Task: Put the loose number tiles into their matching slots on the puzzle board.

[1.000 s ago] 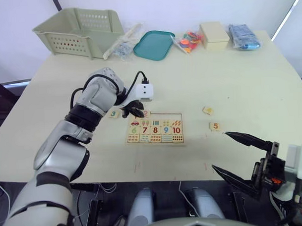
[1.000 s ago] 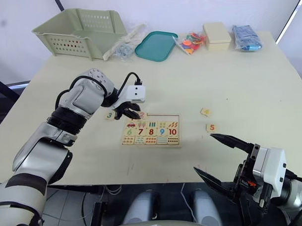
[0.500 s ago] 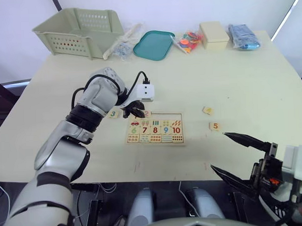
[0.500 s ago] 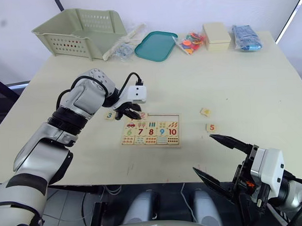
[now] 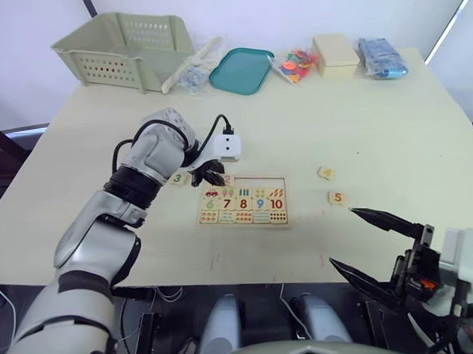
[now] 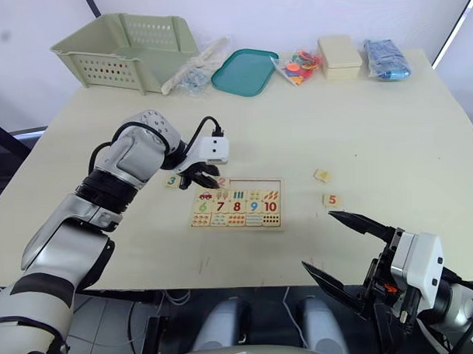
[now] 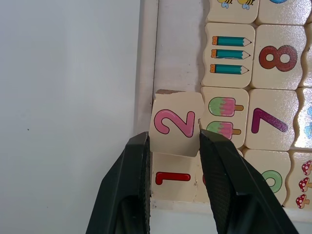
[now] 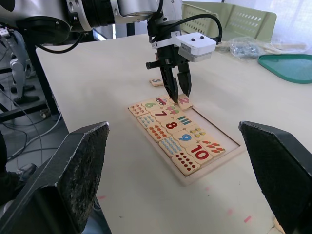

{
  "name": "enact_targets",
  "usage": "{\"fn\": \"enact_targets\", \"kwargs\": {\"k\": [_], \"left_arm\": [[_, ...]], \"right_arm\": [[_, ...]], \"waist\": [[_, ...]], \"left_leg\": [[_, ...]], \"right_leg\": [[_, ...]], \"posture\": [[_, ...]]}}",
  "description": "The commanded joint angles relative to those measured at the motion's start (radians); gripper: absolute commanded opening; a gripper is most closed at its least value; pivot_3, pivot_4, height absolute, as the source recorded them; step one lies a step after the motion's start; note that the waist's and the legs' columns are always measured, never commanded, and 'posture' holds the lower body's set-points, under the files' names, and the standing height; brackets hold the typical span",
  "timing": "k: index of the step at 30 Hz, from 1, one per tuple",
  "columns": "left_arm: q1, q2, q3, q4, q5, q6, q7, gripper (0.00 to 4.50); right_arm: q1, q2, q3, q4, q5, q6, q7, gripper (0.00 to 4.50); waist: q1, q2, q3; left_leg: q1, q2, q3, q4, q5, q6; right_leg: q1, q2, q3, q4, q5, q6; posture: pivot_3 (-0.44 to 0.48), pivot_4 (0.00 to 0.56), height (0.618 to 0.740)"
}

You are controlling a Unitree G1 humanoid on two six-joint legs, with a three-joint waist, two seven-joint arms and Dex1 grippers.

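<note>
Standing on the worktop: board, light wood, framed, near the middle. Numbers 6 to 10 filled one row, counting pictures the rows beside it.

Left claw: clamped on the pink 2 tile, one finger on each side. The tile sat tilted at the board's far left corner, one edge riding on the frame, not flat in its slot. Just beside it, tile 1 lay in its slot, touching the frame.

Tile 3: loose, just left of the board.
Tile 5: loose, right of the board, well apart from it.
Another tile: loose, beyond the 5; digit unreadable.

Right claw: fingers wide apart, holding nothing, raised above the worktop's near right edge.

Far edge: basket, teal tray, bag of coloured pieces, box, blue packet.
</note>
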Motion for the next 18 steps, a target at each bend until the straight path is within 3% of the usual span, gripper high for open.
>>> {"fn": "enact_targets", "kwargs": {"k": [1,18], "left_arm": [[-0.006,0.001,-0.001,-0.01,0.013,-0.011,0.001,1.06],[0.004,-0.005,-0.003,-0.018,0.031,-0.027,-0.007,1.06]], "right_arm": [[0.01,0.007,-0.003,-0.042,0.003,-0.026,-0.002,4.5],[0.02,0.018,0.009,-0.04,-0.012,-0.033,-0.004,4.5]], "waist": [[0.0,0.0,0.0],[0.0,0.0,0.0]], "left_leg": [[0.0,0.0,0.0,0.0,0.0,0.0],[0.0,0.0,0.0,0.0,0.0,0.0]], "right_leg": [[0.0,0.0,0.0,0.0,0.0,0.0],[0.0,0.0,0.0,0.0,0.0,0.0]], "posture": [[0.0,0.15,0.74],[0.0,0.15,0.74]]}}
